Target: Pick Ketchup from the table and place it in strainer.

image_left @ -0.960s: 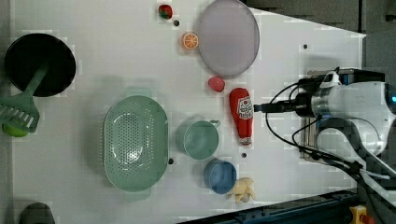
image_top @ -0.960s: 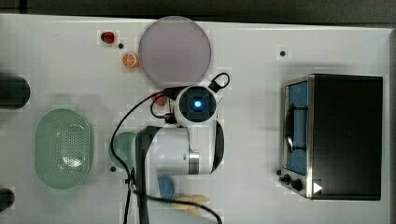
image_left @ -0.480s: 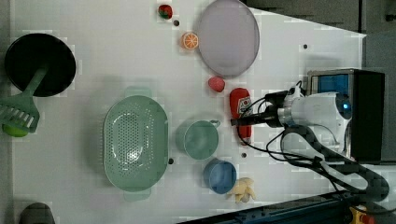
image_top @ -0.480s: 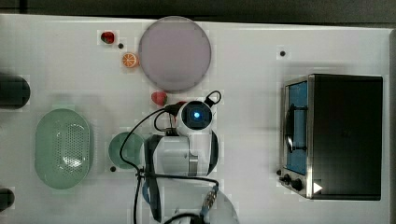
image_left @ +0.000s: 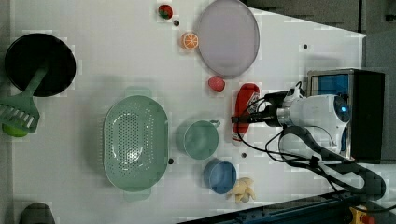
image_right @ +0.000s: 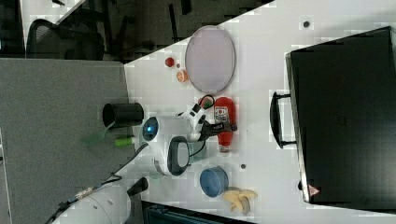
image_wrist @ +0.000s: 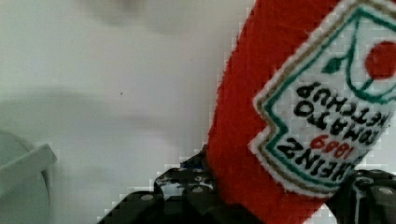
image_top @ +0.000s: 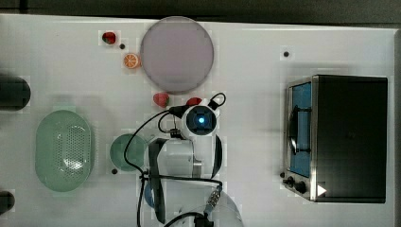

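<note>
The Ketchup [image_left: 243, 110] is lying flat on the white tabletop [image_left: 93, 60], just beside the round green cup [image_left: 201, 139] on the left view's right and just below the small red fruit piece [image_left: 216, 84]. The claw [image_left: 243, 118] is reaching over the middle of the bottle, and in the wrist view its dark fingers [image_wrist: 187, 196] are sitting on either side of the red body, whose label is reading "TOMATO KETCHUP"; whether they are already pinching the bottle or merely bracketing it cannot be told. In the right view the Ketchup [image_right: 225, 122] is lying lengthwise with the claw [image_right: 223, 126] crossing it. The strainer [image_left: 135, 142] is resting well apart from the bottle, beyond the cup on the left view's left. A lilac plate [image_left: 228, 37] is sitting toward the left view's top, with an orange slice [image_left: 189, 40] beside it. A blue bowl [image_left: 219, 176] and banana pieces [image_left: 243, 189] are lying below the cup in the left view. In the top view, the arm [image_top: 189, 151] is covering most of the bottle beside the black oven [image_top: 350, 137].
</note>
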Controlling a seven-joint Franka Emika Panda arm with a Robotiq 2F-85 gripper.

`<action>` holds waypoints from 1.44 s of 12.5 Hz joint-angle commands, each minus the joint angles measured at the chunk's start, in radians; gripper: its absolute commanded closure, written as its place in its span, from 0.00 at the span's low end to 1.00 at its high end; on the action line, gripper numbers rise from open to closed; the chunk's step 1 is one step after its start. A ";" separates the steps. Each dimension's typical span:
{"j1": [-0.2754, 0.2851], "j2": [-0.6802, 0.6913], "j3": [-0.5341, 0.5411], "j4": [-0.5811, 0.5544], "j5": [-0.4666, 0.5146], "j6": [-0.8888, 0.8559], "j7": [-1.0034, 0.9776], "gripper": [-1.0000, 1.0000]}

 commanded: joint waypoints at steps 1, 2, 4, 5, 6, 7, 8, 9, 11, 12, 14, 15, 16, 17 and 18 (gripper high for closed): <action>0.001 -0.105 0.017 0.020 -0.005 -0.016 -0.028 0.37; 0.002 -0.151 0.024 0.024 -0.005 -0.055 -0.025 0.37; 0.005 -0.248 0.047 0.047 -0.005 -0.176 -0.018 0.37; 0.006 -0.295 0.058 0.064 -0.005 -0.249 -0.011 0.37; 0.007 -0.342 0.069 0.085 -0.004 -0.322 0.007 0.37; 0.009 -0.384 0.081 0.109 -0.004 -0.389 0.037 0.37; 0.013 -0.420 0.095 0.128 -0.004 -0.454 0.075 0.37; 0.020 -0.449 0.114 0.144 -0.003 -0.503 0.124 0.37; 0.038 -0.483 0.168 0.168 -0.003 -0.547 0.250 0.37; 0.047 -0.488 0.201 0.176 -0.003 -0.556 0.325 0.37; 0.062 -0.485 0.276 0.183 -0.003 -0.562 0.484 0.37; 0.069 -0.483 0.314 0.184 -0.003 -0.562 0.557 0.37; 0.074 -0.479 0.351 0.187 -0.003 -0.560 0.632 0.37; 0.078 -0.472 0.387 0.188 -0.002 -0.559 0.705 0.37; 0.083 -0.461 0.423 0.189 -0.001 -0.554 0.771 0.37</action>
